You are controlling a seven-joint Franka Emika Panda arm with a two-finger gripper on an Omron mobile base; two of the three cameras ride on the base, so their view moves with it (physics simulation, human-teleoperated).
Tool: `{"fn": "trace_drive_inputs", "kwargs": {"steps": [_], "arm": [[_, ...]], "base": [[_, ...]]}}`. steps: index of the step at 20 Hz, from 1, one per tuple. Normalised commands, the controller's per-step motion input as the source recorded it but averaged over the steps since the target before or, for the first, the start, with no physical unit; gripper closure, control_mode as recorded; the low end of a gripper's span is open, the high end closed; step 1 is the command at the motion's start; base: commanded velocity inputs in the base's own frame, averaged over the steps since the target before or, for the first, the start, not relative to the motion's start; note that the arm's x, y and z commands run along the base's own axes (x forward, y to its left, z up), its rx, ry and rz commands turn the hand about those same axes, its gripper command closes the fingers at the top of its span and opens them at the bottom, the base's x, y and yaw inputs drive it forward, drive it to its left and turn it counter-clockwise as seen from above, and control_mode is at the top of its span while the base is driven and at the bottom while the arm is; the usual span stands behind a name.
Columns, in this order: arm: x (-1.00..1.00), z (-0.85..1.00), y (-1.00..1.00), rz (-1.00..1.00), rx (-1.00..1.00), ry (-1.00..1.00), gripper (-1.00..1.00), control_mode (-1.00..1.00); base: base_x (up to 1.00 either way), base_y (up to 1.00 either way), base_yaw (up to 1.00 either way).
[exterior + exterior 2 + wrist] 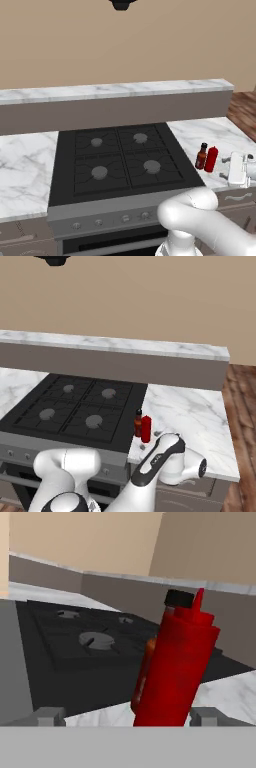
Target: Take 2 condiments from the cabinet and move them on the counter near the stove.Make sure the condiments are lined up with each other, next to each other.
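Two condiments stand upright and side by side on the white marble counter [210, 132] just right of the black stove [115, 160]. The slim red squeeze bottle [212, 159] [146, 429] [180, 662] touches or nearly touches the reddish-brown bottle with a dark cap [201, 156] [138, 423] [146, 667], which lies on the stove side. My gripper [224, 168] [150, 440] [127, 717] is open right beside the red bottle, one fingertip on each side of it, gripping nothing. The cabinet is out of view.
A raised marble-topped ledge [115, 91] runs behind the stove and counter. More counter [25, 165] lies left of the stove. The counter's right end [225, 456] drops to a wooden floor [245, 406]. A dark fixture [121, 4] hangs overhead.
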Motion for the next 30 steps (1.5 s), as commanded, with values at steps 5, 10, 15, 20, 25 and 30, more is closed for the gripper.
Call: {"fn": "trace_drive_inputs", "kwargs": {"steps": [5, 10, 15, 20, 25, 30], "arm": [[-0.45, 0.70, -0.07, 0.00, 0.00, -0.14, -1.00, -1.00], [-0.42, 0.77, 0.00, 0.00, 0.00, -0.04, -1.00, -1.00], [-0.32, 0.59, 0.10, -0.13, 0.00, 0.06, -1.00, -1.00], [-0.18, 0.54, 0.31, -0.22, -0.02, 0.21, -1.00, -1.00], [-0.05, 0.51, 0.37, -0.22, -0.07, 0.44, -1.00, -1.00], [0.00, 0.40, 0.53, -0.18, -0.12, 0.44, -1.00, -1.00]], "base": [[0.00, 0.00, 0.00], [0.00, 0.00, 0.00], [0.00, 0.00, 0.00], [0.00, 0.00, 0.00], [0.00, 0.00, 0.00], [0.00, 0.00, 0.00]]}}
